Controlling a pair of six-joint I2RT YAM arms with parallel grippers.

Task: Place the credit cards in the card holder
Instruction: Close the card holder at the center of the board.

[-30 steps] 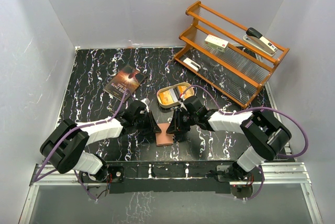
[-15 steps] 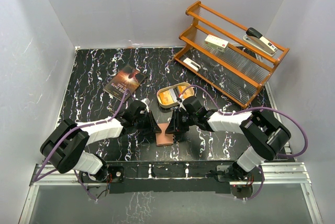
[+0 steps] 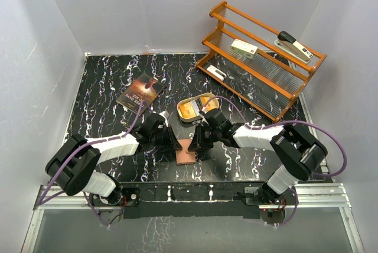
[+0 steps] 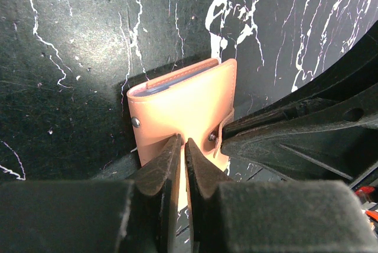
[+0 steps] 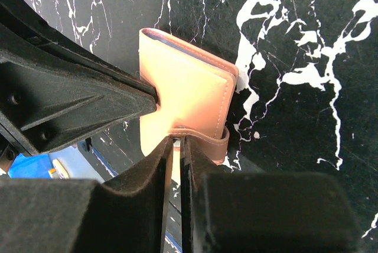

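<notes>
The card holder (image 3: pixel 186 152) lies folded shut on the black marbled table, between my two grippers. In the left wrist view the card holder (image 4: pixel 183 102) shows thin bluish-grey credit card edges (image 4: pixel 168 84) in its far open side. My left gripper (image 4: pixel 182 142) is shut, with its tips resting on the leather cover. My right gripper (image 5: pixel 176 142) is shut, with its tips against the snap tab (image 5: pixel 204 139) that wraps over the holder's (image 5: pixel 186 90) edge. In the top view the left gripper (image 3: pixel 175 144) and the right gripper (image 3: pixel 197 144) flank the holder.
A tan oval tin (image 3: pixel 197 109) with orange flat pieces inside sits just behind the grippers. A dark paperback book (image 3: pixel 140 92) lies at the back left. A wooden rack (image 3: pixel 260 64) at the back right carries a white box (image 3: pixel 244 48) and a stapler (image 3: pixel 295 45).
The right gripper has closed further. The left arm and the holder have stayed put.
</notes>
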